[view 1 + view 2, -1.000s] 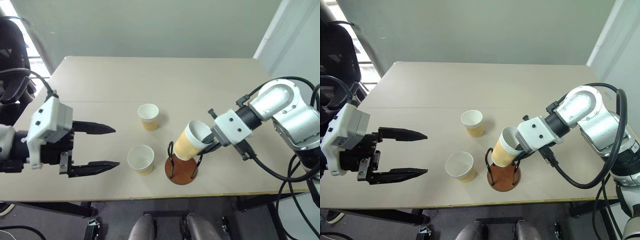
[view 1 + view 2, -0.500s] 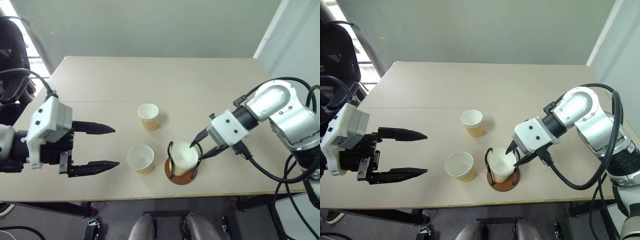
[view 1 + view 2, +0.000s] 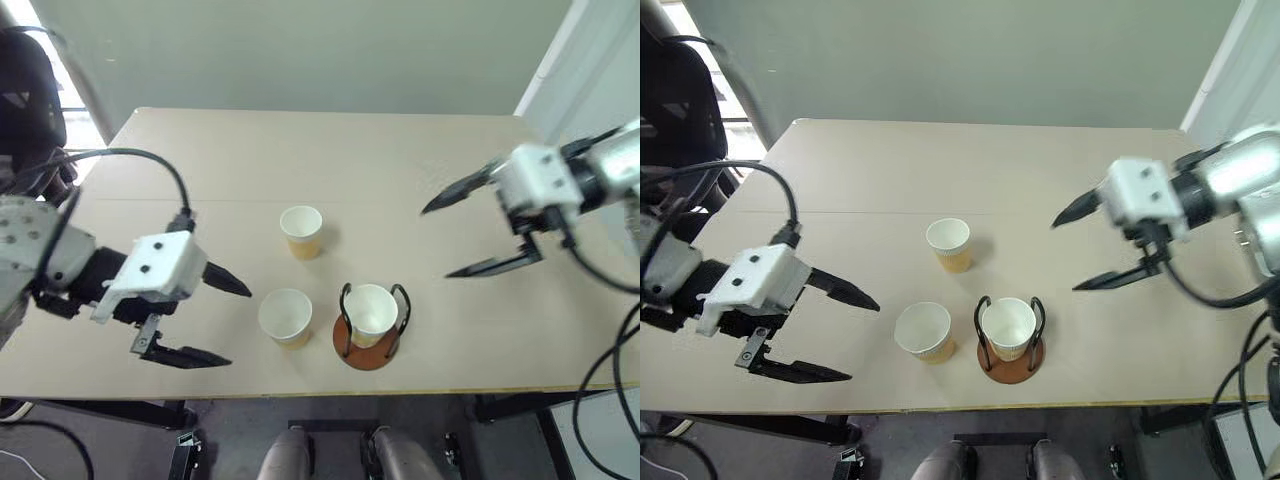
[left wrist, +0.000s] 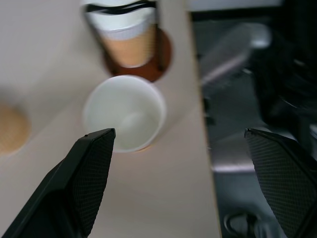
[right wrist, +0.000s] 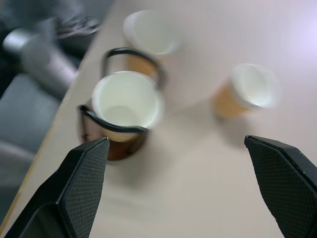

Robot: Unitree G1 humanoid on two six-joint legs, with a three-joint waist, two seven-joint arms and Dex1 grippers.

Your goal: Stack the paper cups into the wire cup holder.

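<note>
- Two grippers stood wide open and empty: the left gripper (image 3: 205, 318) near the tabletop's (image 3: 300, 160) front-left, the right gripper (image 3: 462, 236) raised over its right side.
- One cup (image 3: 371, 314) sat upright in the holder (image 3: 366, 328) by the front edge.
- Just left of the holder stood the near cup (image 3: 285, 317), upright, straight ahead of the left fingers (image 4: 86, 171), the closer pair.
- Beyond it, toward the middle, stood the far cup (image 3: 301, 231), with bare tabletop around it.

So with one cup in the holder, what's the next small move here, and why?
Probably bring the left gripper down around the near cup. Its fingers are open and it sits closest to that cup, which stands upright just left of the wire cup holder. One cup already sits in the holder, and the right gripper is open and empty above the table.
</note>
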